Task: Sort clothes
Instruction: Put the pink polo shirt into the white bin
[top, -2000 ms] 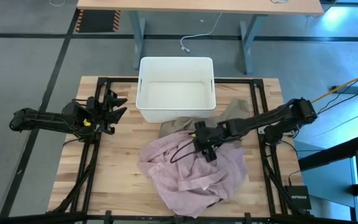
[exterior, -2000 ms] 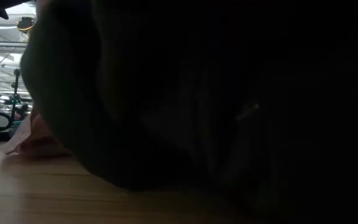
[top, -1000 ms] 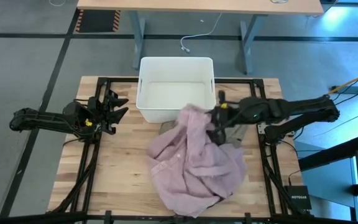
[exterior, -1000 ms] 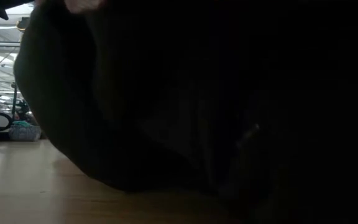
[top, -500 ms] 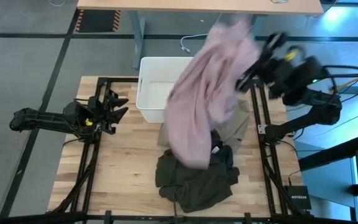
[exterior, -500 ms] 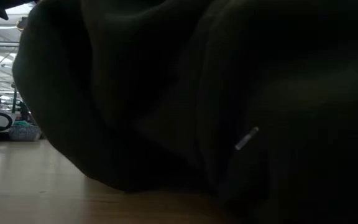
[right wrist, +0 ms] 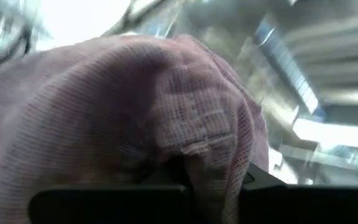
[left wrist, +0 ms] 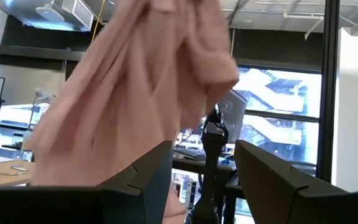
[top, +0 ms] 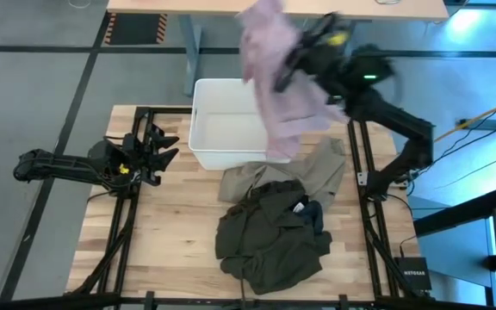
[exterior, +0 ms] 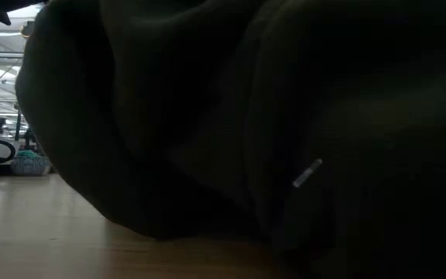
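Note:
My right gripper point(top: 298, 53) is raised high above the far right of the table, shut on the pale pink garment point(top: 275, 86). The garment hangs over the white tub point(top: 231, 129) and shows again in the left wrist view point(left wrist: 135, 93). A dark olive-green garment point(top: 269, 241) lies bunched on the table's near middle and fills the low view point(exterior: 246, 139). A khaki-beige garment point(top: 321, 168) lies flat behind it, with a small dark navy piece point(top: 310, 211) on the olive one's right. My left gripper point(top: 160, 146) waits open at the table's left. My right gripper holds the pale pink garment by a bunched upper part point(right wrist: 185, 143). The cloth drapes over the fingers and hides the place of contact. The garment hangs slack below the gripper, lifted clear of the table, its lower end point(top: 281, 146) over the tub's right side.
The black frame rails point(top: 356, 155) run along both sides of the wooden tabletop point(top: 170, 224). Bare wood lies between the left arm and the clothes. A desk point(top: 274, 7) stands beyond the far edge.
My right gripper has risen from the table's middle with the pink garment, gone toward the far edge, then swung left above the tub. The garment has come fully off the pile and swings below it. The olive garment it covered now lies bare.

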